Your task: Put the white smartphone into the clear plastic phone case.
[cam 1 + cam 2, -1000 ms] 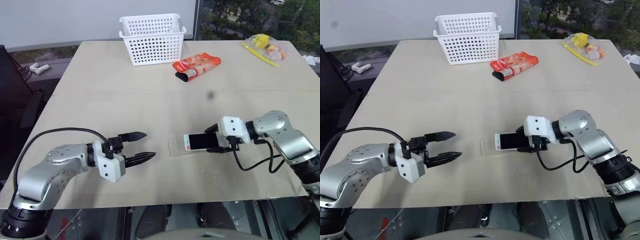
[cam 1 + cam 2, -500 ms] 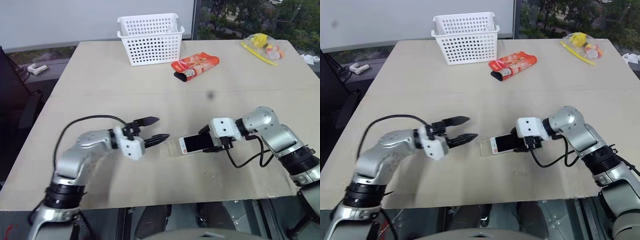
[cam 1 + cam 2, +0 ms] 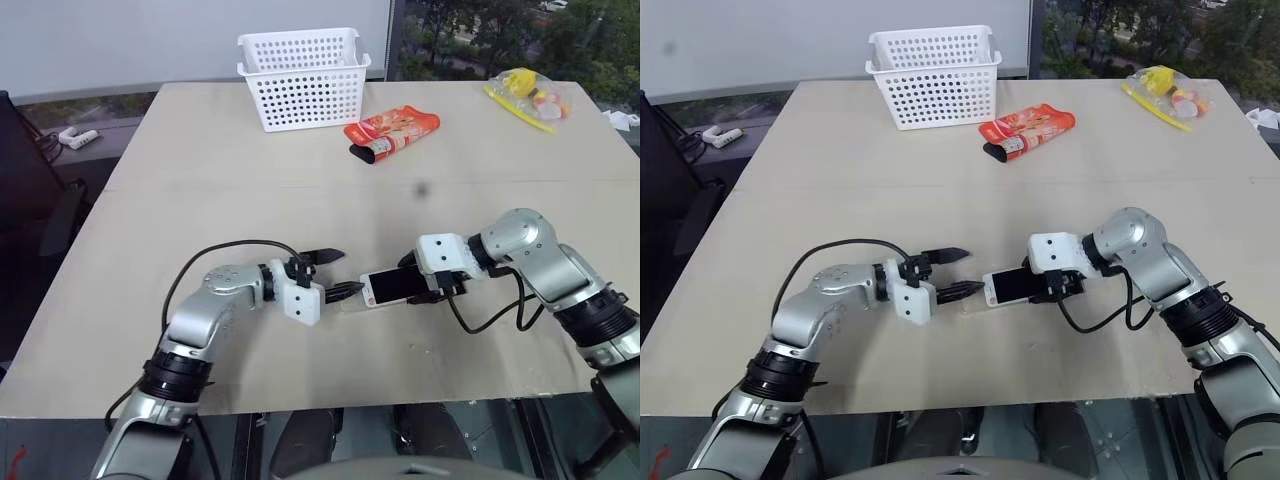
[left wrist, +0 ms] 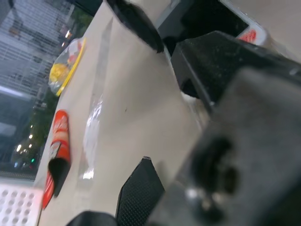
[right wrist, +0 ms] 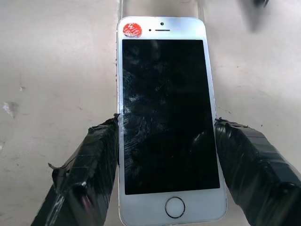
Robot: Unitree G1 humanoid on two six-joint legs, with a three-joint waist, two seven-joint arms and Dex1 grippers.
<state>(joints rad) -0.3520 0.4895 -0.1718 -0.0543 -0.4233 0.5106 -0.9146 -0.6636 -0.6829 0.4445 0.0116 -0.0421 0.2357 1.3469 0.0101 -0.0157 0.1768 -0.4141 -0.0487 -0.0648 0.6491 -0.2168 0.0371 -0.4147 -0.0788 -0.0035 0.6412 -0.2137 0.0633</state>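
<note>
Left gripper (image 3: 338,274): fingers spread apart, nothing between them; it points along the table toward the phone. One fingertip (image 3: 333,255) sits above the table; the other fingertip reaches the near end of the case, contact not resolvable.
Clear plastic phone case (image 3: 345,296): lies flat on the table, between the two grippers, just beside the left gripper's lower fingertip. In the left wrist view it is by the phone, partly hidden behind the gripper's finger. In the right wrist view its rounded edge (image 5: 160,7) shows just past the phone's top end.
White smartphone (image 3: 392,285): screen up, held above the table; its top end with a small red sticker (image 5: 133,29) faces the case. Whether that end overlaps the case edge cannot be told.
Right gripper (image 5: 167,155): clamped on the phone's long edges near the home-button end, one taped black finger (image 5: 89,165) on each side; seen from the head cameras at (image 3: 1045,285).
Table (image 3: 250,190): light beige top, carries everything.
White perforated basket (image 3: 305,75): far side of table, left of centre, upright.
Red snack pouch (image 3: 392,132): lying flat, just right of the basket.
Yellow bagged item (image 3: 527,92): far right corner of the table, well apart from the rest.
</note>
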